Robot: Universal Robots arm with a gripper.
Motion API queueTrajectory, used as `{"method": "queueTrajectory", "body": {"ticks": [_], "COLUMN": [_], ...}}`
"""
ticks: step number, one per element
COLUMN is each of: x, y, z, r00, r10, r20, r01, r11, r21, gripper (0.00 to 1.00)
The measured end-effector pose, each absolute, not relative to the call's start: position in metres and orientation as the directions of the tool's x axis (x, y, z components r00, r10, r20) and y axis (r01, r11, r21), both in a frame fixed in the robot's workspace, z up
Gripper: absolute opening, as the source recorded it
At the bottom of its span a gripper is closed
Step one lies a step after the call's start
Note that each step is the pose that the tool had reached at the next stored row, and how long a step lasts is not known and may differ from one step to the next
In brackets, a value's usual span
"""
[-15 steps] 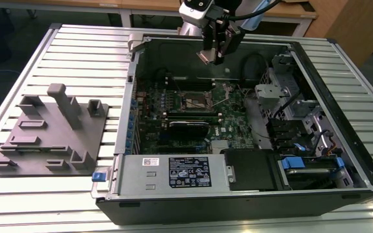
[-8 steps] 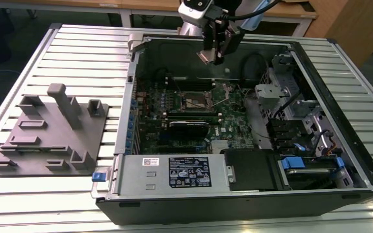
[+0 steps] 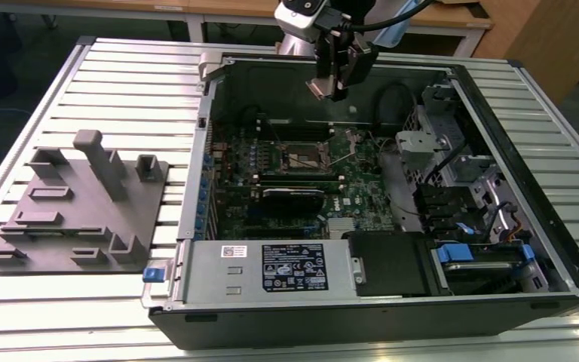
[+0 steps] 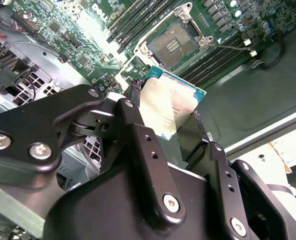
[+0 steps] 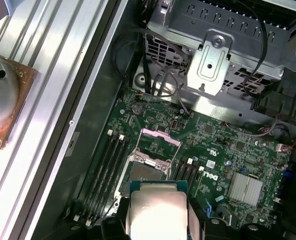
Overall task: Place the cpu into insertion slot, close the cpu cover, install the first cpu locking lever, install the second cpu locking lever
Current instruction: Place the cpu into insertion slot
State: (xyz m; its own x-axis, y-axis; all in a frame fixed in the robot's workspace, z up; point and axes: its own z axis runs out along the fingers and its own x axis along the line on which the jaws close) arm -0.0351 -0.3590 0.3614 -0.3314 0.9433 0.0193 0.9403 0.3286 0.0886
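The hand [image 3: 332, 84] grips the cpu [image 4: 170, 107] by its edges, hanging well above the open insertion slot [image 5: 146, 172]; a tilted or misaligned descent could, I judge, bend the slot's pins

Cpu [image 4: 172, 107] clamped by its edges in the black gripper [image 4: 168, 121], pale face shown, held clear of the green board [image 4: 77, 45], slot [image 4: 177, 44] seen uncovered beyond, dark centre ringed by silver, memory slots [image 4: 137, 20] laid alongside.
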Motion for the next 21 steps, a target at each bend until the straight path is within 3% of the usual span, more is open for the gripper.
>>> {"method": "queueTrajectory", "body": {"ticks": [21], "x": [-0.0351], "y": [-0.3590], "z": [0.3612], "r00": [-0.265], "r10": [0.964], "r20": [0.019], "r01": [0.961], "r11": [0.263], "r21": [0.089], "gripper": [0.54]}}
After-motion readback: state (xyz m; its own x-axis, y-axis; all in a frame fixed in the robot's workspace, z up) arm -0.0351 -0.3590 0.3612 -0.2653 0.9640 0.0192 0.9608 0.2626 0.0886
